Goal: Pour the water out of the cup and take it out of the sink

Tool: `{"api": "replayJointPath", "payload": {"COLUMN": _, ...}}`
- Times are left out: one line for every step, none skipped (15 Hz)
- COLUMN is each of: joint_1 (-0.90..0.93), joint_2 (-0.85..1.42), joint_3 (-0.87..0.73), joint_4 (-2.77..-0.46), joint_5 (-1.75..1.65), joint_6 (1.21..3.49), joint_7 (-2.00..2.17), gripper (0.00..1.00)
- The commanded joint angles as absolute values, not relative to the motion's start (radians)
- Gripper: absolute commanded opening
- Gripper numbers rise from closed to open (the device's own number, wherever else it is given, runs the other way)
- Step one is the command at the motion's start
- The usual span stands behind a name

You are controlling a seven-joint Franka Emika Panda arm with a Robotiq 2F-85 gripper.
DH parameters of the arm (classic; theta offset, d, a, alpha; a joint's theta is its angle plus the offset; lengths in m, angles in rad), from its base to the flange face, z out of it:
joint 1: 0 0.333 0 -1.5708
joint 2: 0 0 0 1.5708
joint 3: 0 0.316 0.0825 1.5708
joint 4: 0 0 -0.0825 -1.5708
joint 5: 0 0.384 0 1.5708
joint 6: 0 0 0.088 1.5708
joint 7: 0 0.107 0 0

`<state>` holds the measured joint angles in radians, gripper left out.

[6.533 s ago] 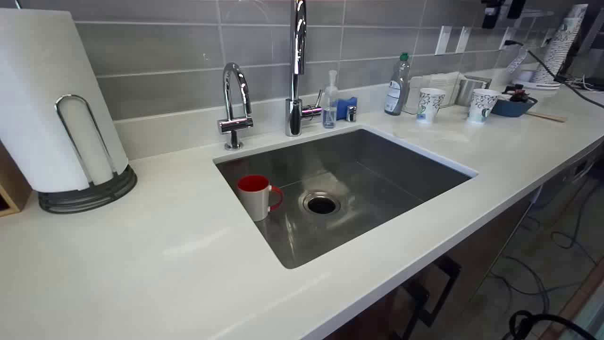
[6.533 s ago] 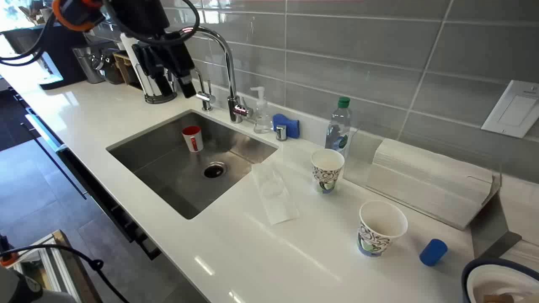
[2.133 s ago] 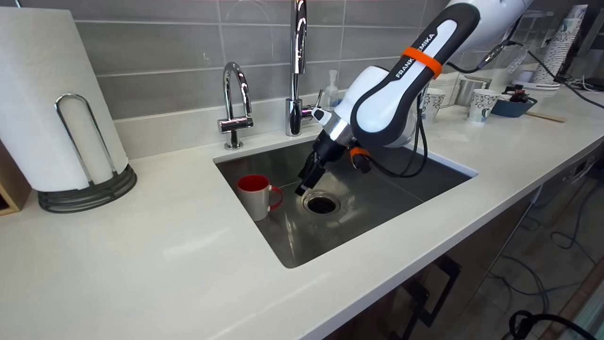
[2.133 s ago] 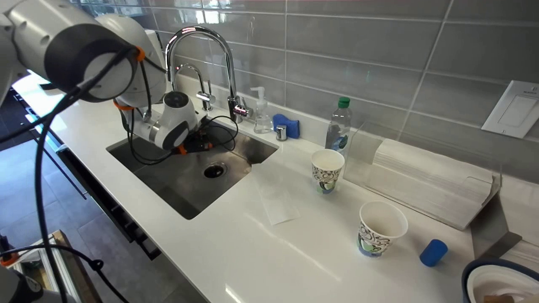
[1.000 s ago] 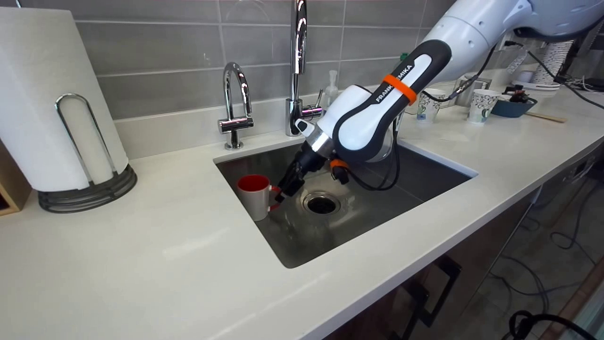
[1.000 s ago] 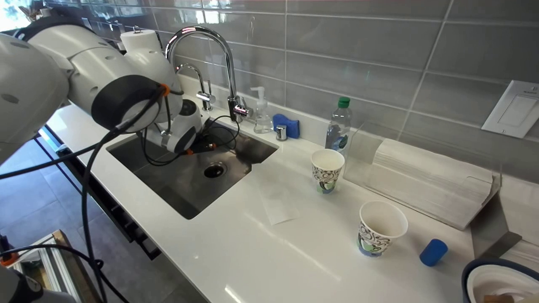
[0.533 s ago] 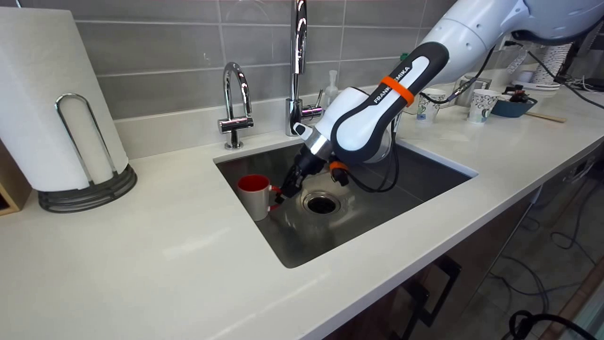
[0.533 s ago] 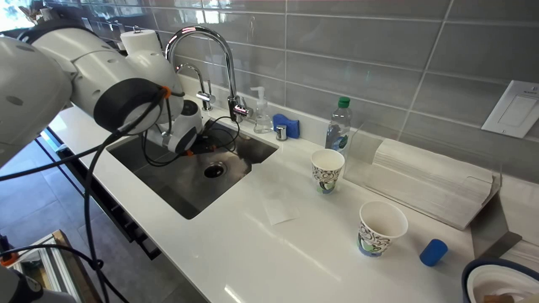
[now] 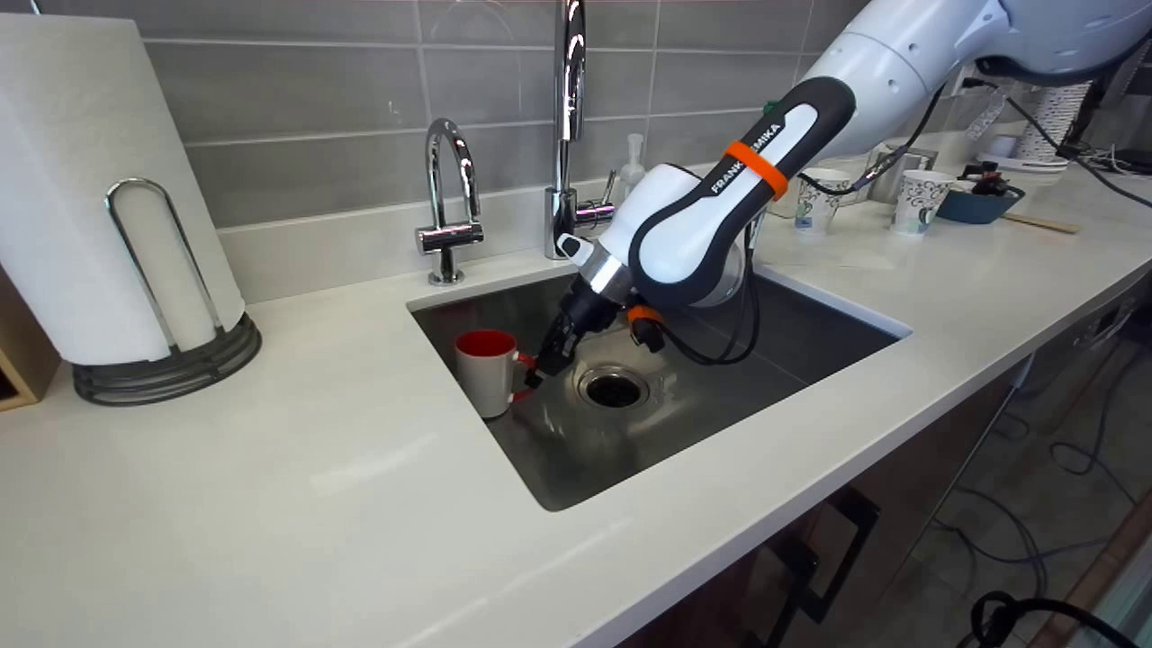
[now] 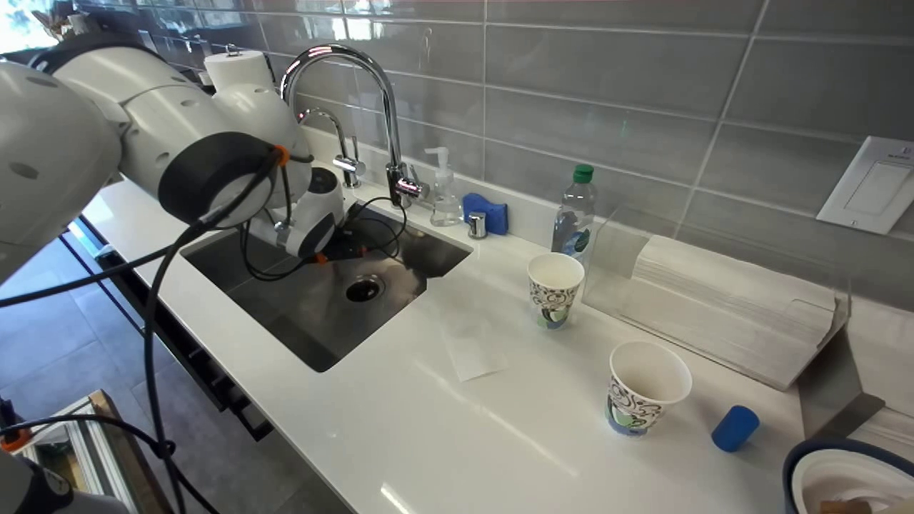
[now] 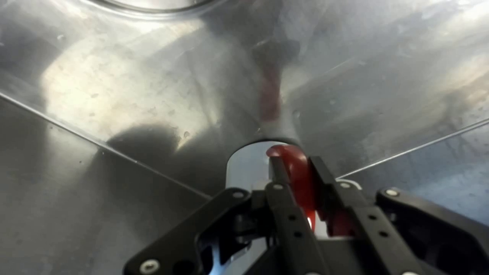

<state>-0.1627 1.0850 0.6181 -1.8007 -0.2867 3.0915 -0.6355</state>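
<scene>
The cup, white outside and red inside, stands upright at the left end of the steel sink. Its red handle points toward the drain. My gripper reaches down at a slant and is shut on that handle, one finger on each side of it. In an exterior view the fingertips overlap the handle beside the cup's wall. My arm hides the cup in the view with the bare sink floor. Whether water is inside the cup cannot be seen.
A tall faucet and a small faucet rise behind the sink. The paper towel roll stands on the left counter. A soap pump, a dish soap bottle and two paper cups stand beyond the sink.
My arm has come down into the sink and across to the cup. Over the last second the jaws closed on the handle, and the cup shifted very slightly up and toward the gripper.
</scene>
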Motion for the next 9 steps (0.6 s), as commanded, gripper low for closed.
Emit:
{"api": "replayJointPath", "payload": {"joint_1": -0.143, "joint_2": 1.055, "joint_3": 0.594, "joint_4": -1.81, "joint_5": -0.287, "joint_6": 3.065, "joint_7": -0.602, "gripper": 0.05}}
{"api": "replayJointPath", "payload": {"joint_1": -0.137, "joint_2": 1.046, "joint_3": 0.584, "joint_4": -1.819, "joint_5": -0.291, "joint_6": 3.079, "joint_7": -0.602, "gripper": 0.05}}
{"api": "replayJointPath", "payload": {"joint_1": -0.138, "joint_2": 1.038, "joint_3": 0.581, "joint_4": -1.83, "joint_5": -0.293, "joint_6": 3.087, "joint_7": -0.602, "gripper": 0.05}}
{"api": "replayJointPath", "payload": {"joint_1": -0.138, "joint_2": 1.027, "joint_3": 0.576, "joint_4": -1.844, "joint_5": -0.293, "joint_6": 3.095, "joint_7": -0.6, "gripper": 0.05}}
{"api": "replayJointPath", "payload": {"joint_1": -0.141, "joint_2": 1.016, "joint_3": 0.571, "joint_4": -1.861, "joint_5": -0.293, "joint_6": 3.103, "joint_7": -0.598, "gripper": 0.05}}
{"api": "replayJointPath", "payload": {"joint_1": -0.149, "joint_2": 1.005, "joint_3": 0.57, "joint_4": -1.883, "joint_5": -0.293, "joint_6": 3.111, "joint_7": -0.597, "gripper": 0.05}}
{"api": "replayJointPath", "payload": {"joint_1": -0.148, "joint_2": 0.992, "joint_3": 0.56, "joint_4": -1.901, "joint_5": -0.292, "joint_6": 3.122, "joint_7": -0.592, "gripper": 0.05}}
{"api": "replayJointPath", "payload": {"joint_1": -0.151, "joint_2": 0.978, "joint_3": 0.552, "joint_4": -1.926, "joint_5": -0.293, "joint_6": 3.135, "joint_7": -0.587, "gripper": 0.05}}
{"api": "replayJointPath", "payload": {"joint_1": -0.152, "joint_2": 0.967, "joint_3": 0.545, "joint_4": -1.946, "joint_5": -0.294, "joint_6": 3.148, "joint_7": -0.582, "gripper": 0.05}}
